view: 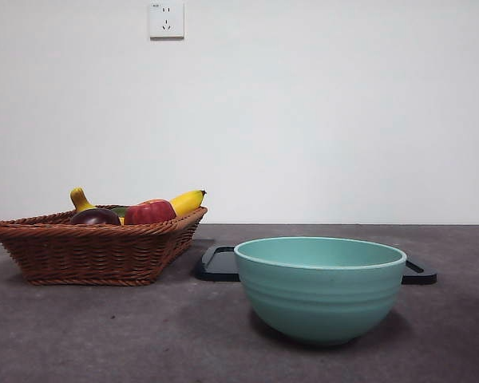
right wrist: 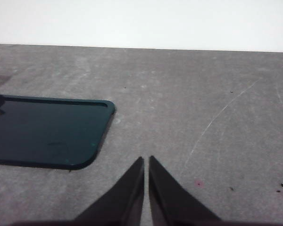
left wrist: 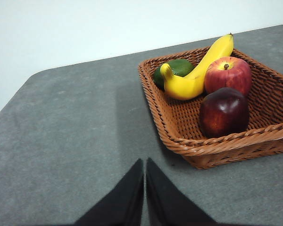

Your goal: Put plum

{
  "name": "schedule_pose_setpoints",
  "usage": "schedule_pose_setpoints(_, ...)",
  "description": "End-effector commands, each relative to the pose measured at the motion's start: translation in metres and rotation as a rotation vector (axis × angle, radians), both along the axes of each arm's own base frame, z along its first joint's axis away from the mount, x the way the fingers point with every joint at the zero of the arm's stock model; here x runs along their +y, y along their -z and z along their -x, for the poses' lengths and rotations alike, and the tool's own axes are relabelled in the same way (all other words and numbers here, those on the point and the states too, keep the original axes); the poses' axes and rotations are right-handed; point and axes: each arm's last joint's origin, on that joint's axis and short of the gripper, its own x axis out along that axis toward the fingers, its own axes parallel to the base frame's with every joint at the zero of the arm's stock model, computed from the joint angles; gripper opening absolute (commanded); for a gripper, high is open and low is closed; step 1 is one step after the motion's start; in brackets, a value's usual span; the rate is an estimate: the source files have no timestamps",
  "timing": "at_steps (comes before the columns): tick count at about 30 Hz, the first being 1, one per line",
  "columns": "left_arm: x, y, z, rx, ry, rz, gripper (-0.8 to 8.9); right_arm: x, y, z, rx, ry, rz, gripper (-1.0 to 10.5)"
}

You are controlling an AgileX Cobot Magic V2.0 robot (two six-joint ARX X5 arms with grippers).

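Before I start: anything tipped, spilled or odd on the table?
Nothing stands out. The plum sits in the wicker basket with the apple, banana and a green fruit. The green bowl stands upright.

Left gripper (left wrist: 145, 188) hangs above the worktop (left wrist: 75, 141), its fingers (left wrist: 127, 197) pressed together. Right gripper (right wrist: 146, 188) hangs likewise, fingers (right wrist: 129, 197) closed on nothing.

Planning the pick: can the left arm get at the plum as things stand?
Probably yes. The plum lies uncovered in the basket, nearest the left gripper, whose jaws are shut; only the low rim lies between.
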Motion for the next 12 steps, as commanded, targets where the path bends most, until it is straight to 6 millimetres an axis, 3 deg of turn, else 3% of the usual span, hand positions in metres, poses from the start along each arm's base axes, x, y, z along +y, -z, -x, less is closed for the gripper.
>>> schedule_pose_setpoints(1,0.0003,0.0078,-0.0009,0.028,-0.005,0.002,0.08,-0.0007,0.0028,0.0,0.013,0.018,-0.003,0.0)
schedule_pose_setpoints(12,0.0004,0.0078,-0.0009,0.028,-0.005,0.002,0.08,-0.0005,0.0008,-0.0003,-0.005,0.013,-0.001,0.1)
